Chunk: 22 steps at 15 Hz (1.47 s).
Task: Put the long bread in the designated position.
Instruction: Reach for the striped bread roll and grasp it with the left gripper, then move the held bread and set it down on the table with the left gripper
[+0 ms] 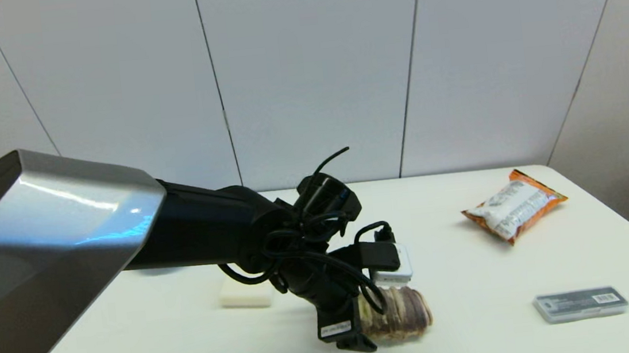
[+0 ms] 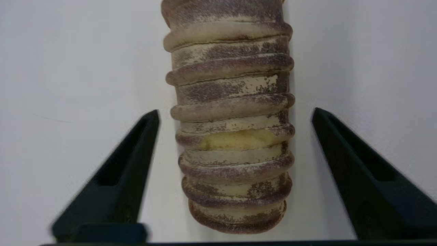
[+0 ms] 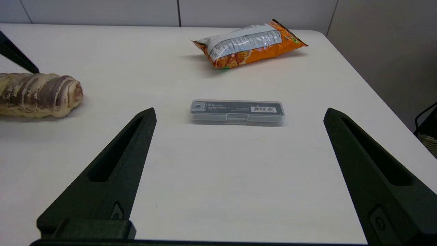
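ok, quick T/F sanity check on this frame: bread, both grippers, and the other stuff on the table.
1. The left gripper is open, its fingers either side of the ribbed brown-and-cream long bread without touching it. True.
2. The long bread is lifted off the white table. False: it lies on the tabletop.
3. The right gripper holds the clear flat plastic case. False: it is open and empty, the case beyond it.
4. The orange snack bag lies farther back than the case. True.
5. The pale cream block sits on the bread. False: it lies apart.
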Tool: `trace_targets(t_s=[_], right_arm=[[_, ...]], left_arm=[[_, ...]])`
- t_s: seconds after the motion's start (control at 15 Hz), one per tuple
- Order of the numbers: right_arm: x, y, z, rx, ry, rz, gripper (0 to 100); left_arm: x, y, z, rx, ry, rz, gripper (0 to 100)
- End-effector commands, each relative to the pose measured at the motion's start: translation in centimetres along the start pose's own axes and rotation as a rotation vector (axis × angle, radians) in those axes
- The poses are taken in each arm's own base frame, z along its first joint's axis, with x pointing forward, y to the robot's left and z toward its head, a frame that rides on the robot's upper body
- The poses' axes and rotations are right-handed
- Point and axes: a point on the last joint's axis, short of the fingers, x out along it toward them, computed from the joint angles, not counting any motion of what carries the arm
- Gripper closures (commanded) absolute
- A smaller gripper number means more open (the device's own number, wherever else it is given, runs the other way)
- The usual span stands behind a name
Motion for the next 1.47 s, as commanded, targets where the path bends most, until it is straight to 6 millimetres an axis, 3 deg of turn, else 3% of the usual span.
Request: trace_targets(t_s=[0.07, 0.73, 1.13, 1.27, 1.47], right_arm=[[0.0, 0.0, 0.0, 0.000, 0.000, 0.002, 0], [0.0, 0.0, 0.0, 0.000, 0.000, 0.001, 0], [0.0, 0.0, 0.0, 0.000, 0.000, 0.001, 0], [0.0, 0.0, 0.0, 0.000, 0.002, 0.002, 0], [0.0, 0.0, 0.0, 0.000, 0.002, 0.002, 0]], left_arm=[[0.2, 0.1, 0.0, 0.009, -0.007, -0.007, 100], [-0.4, 0.2, 0.2, 0.002, -0.041, -0.017, 100], [-4.7, 1.0, 0.1, -0.014, -0.083, 0.078, 100], [-7.4, 1.8, -0.2, -0.072, -0.096, 0.159, 100], [-15.6, 3.8, -3.3, -0.290, -0.044, 0.440, 100]])
